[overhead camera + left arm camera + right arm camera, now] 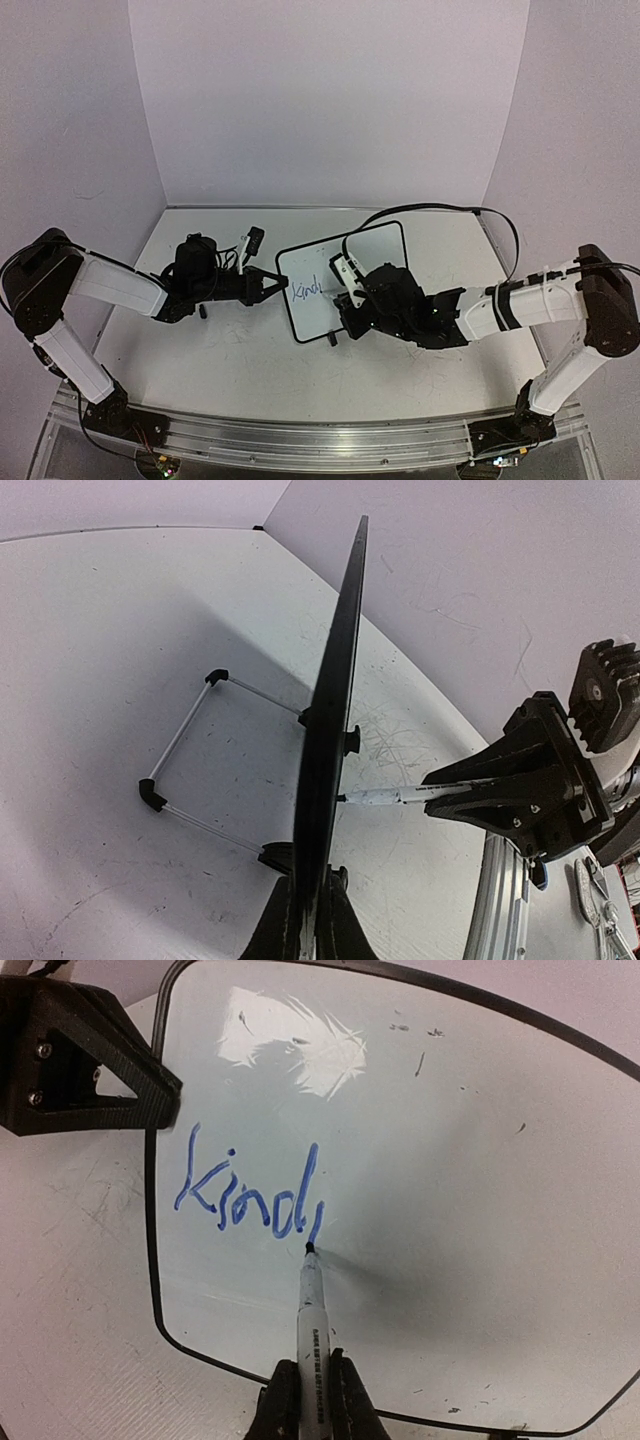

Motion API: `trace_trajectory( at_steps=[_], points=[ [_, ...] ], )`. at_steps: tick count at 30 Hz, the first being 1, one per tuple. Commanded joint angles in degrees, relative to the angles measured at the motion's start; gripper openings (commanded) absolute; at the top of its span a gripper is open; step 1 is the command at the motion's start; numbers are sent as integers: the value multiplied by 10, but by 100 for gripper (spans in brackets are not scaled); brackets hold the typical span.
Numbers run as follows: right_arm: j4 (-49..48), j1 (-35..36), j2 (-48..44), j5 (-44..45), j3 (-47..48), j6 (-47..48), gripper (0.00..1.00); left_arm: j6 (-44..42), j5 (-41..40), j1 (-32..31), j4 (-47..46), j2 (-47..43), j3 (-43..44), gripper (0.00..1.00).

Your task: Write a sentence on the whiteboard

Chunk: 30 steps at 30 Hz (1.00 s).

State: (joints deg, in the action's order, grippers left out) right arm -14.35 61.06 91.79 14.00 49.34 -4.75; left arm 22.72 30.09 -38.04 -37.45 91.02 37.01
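Left arm [120, 285]: elbow raised over the worktop's left edge; forearm level, reaching toward mid-worktop
Left gripper [268, 287]: fingers [283, 925] clamped either side of the whiteboard [370, 250] at its left edge
Right arm [520, 305]: elbow raised at the worktop's right edge; forearm low, reaching left
Right gripper [350, 295]: fingers [278, 1405] closed on the marker [312, 1320] barrel; marker projects straight ahead from the wrist

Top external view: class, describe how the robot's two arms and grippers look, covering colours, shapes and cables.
Both the left arm and the right arm have white tubular links between bulky black joints. The left gripper and the right gripper are black, with angular, triangular fingers fastened by small screws. A black cable arcs over the table beside the right arm.
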Motion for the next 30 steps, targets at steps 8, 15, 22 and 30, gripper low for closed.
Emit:
trace_trajectory(
  at_steps=[8,15,22,30],
  points=[
    [-7,-2,6,38,37,4,0,0,4,2,9,-17,-2,0],
    [-9,-3,6,45,43,9,0,0,3,2,10,-19,-4,0],
    [-9,-5,4,53,45,9,0,0,2,2,10,-21,-5,0],
    [-6,-6,2,61,40,4,0,-1,2,2,10,-19,-4,0]
  ],
)
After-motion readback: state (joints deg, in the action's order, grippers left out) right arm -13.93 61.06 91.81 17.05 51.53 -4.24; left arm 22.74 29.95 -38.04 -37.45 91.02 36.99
